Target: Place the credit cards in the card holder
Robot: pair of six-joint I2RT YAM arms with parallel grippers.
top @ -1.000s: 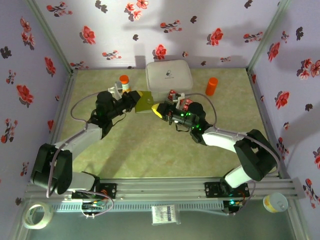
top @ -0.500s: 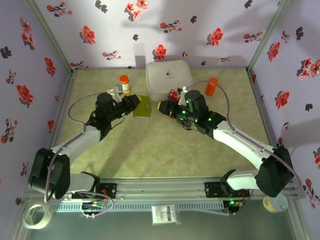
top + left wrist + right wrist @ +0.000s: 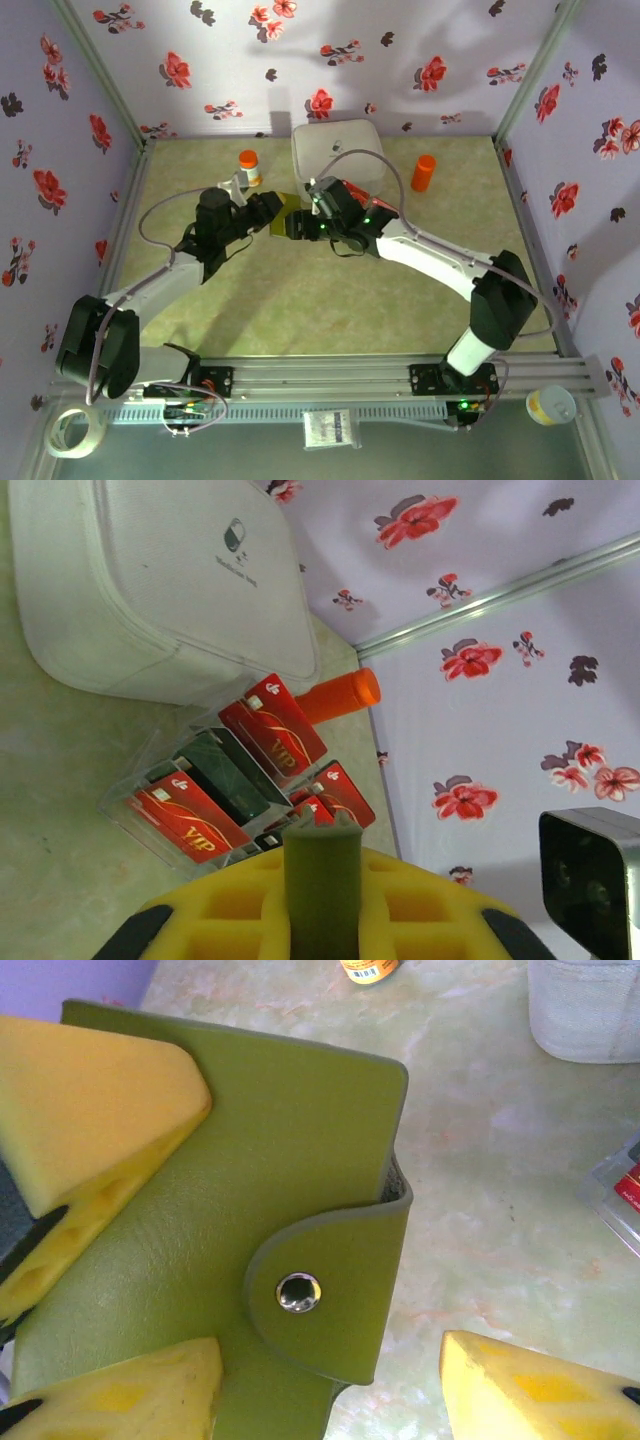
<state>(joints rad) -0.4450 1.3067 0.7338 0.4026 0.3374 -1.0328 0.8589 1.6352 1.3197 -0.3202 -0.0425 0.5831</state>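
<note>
The olive-green card holder [image 3: 284,205] hangs closed above the mat, its snap flap [image 3: 318,1295] fastened. My left gripper [image 3: 264,209] is shut on its left edge, and in the left wrist view the holder's edge [image 3: 320,855] stands up between the yellow pads. My right gripper [image 3: 298,226] is open at the holder's near right corner, with the flap lying between its yellow fingertips [image 3: 130,1395]. Red and dark credit cards [image 3: 192,817] stand in a clear plastic tray [image 3: 130,802] beside the white box; my right arm covers most of them in the top view.
The big white rounded box [image 3: 338,150] sits at the back centre. An orange bottle [image 3: 423,172] stands to its right and a small orange-capped bottle [image 3: 248,165] to its left. Open green mat lies in front of both arms.
My right gripper has opened and turned at the holder's flap. The left gripper has kept hold of the holder almost in place.
</note>
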